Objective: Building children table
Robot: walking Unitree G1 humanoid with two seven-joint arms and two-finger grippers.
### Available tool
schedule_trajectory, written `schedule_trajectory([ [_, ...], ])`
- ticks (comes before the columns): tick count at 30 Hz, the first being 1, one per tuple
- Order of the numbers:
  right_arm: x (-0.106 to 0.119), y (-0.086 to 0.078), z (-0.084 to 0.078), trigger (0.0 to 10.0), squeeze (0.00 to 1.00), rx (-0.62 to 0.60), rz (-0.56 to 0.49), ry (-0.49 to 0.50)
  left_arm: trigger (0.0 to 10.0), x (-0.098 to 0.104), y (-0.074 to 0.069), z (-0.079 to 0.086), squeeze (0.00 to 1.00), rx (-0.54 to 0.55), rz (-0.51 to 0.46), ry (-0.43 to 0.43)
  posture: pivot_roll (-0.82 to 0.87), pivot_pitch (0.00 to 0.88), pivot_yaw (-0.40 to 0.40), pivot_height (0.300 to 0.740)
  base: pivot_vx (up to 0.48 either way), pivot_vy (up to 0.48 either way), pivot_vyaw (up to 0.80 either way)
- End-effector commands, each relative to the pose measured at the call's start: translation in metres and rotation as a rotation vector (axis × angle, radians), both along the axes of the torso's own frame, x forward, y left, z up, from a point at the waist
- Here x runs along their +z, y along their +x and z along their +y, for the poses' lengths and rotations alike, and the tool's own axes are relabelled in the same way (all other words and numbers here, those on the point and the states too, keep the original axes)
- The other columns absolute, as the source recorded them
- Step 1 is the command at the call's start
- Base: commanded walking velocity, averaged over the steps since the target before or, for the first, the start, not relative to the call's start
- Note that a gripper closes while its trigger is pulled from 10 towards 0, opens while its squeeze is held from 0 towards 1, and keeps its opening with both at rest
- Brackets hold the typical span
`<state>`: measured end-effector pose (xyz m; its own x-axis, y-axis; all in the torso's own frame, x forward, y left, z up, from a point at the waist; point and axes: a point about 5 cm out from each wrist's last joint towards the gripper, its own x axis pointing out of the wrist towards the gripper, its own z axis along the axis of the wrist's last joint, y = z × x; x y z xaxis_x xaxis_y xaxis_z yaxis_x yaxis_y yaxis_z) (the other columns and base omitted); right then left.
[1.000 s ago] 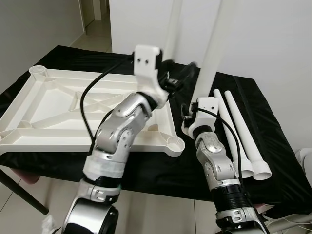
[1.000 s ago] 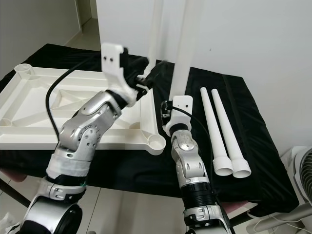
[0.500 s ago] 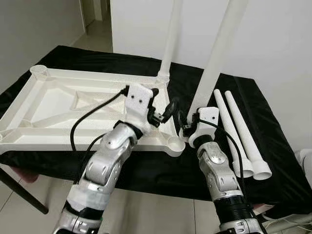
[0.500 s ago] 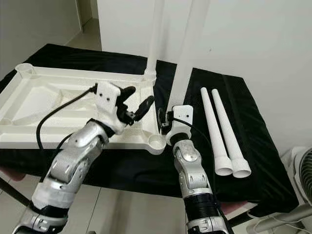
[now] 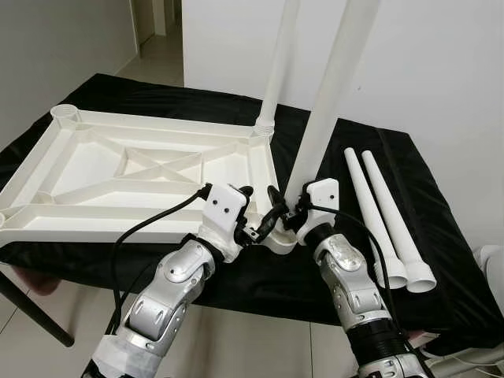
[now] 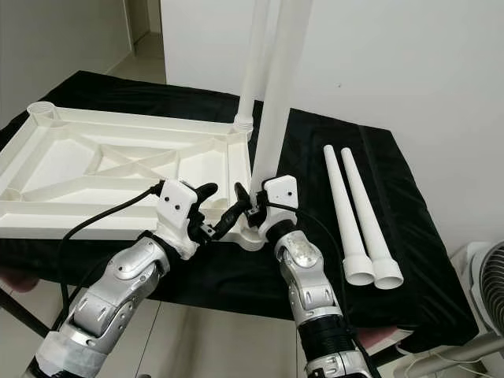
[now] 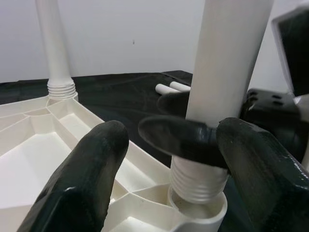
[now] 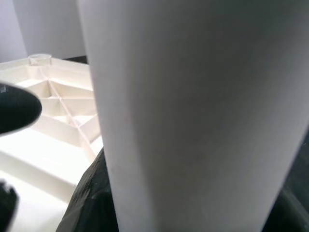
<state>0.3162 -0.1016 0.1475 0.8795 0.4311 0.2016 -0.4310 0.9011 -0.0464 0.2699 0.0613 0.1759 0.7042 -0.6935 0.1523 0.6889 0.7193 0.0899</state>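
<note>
The white table top lies upside down on the black-covered table. One white leg stands screwed into its far right corner. My right gripper is shut on a second leg, held upright and slightly tilted. That leg's threaded end sits at the near right corner socket. My left gripper is open just left of that socket, its fingers spread short of the leg's base without gripping it.
Two loose white legs lie side by side on the black cloth right of the table top. A white wall stands close behind. A fan shows at the lower right, off the table.
My left arm has dropped from high over the table top to the near right corner. The right gripper has brought the leg's lower end left onto the corner socket.
</note>
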Motion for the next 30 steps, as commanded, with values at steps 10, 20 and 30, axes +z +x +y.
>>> schedule_trajectory([
  [10, -0.033, 0.003, -0.008, 10.0, 0.00, -0.019, 0.108, 0.025, 10.0, -0.009, -0.019, -0.009, 0.00, -0.309, 0.011, 0.089, 0.01, 0.003, -0.106, 0.740, 0.000, 0.000, 0.00],
  [20, -0.045, -0.003, -0.001, 10.0, 0.00, 0.055, 0.069, -0.139, 10.0, -0.011, -0.021, -0.009, 0.00, -0.314, 0.019, 0.116, 0.02, 0.002, -0.101, 0.740, 0.000, 0.000, 0.00],
  [30, -0.052, 0.002, -0.014, 10.0, 0.00, 0.048, 0.091, -0.148, 10.0, -0.010, -0.022, -0.012, 0.00, -0.320, 0.014, 0.126, 0.02, 0.005, -0.099, 0.740, 0.000, 0.000, 0.00],
])
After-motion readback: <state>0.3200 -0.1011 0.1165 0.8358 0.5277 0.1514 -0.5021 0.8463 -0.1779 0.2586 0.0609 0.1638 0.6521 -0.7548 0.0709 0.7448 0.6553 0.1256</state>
